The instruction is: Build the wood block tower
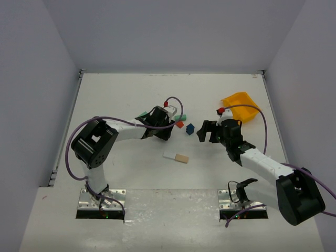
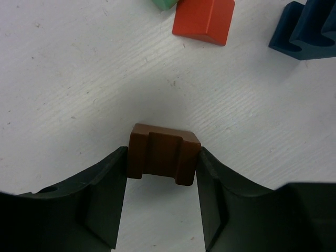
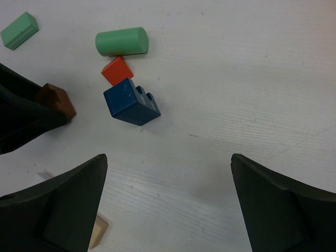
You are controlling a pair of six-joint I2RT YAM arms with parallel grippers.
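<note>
Left gripper (image 2: 163,160) clamps a small brown notched wooden block (image 2: 164,151) between both fingers. The block rests on the white table (image 2: 79,79), near a red wooden block (image 2: 205,21) and a blue notched wooden block (image 2: 307,29). Right gripper (image 3: 168,173) hangs wide open. This looks like the pickup step — next, a straight lift, then careful placing to begin the tower.

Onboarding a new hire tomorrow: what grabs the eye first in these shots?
The left claw clamped on a brown block near the centre. Beside it lie a red block, a blue block and a green cylinder, with the right claw open nearby. A yellow bin sits back right.
</note>
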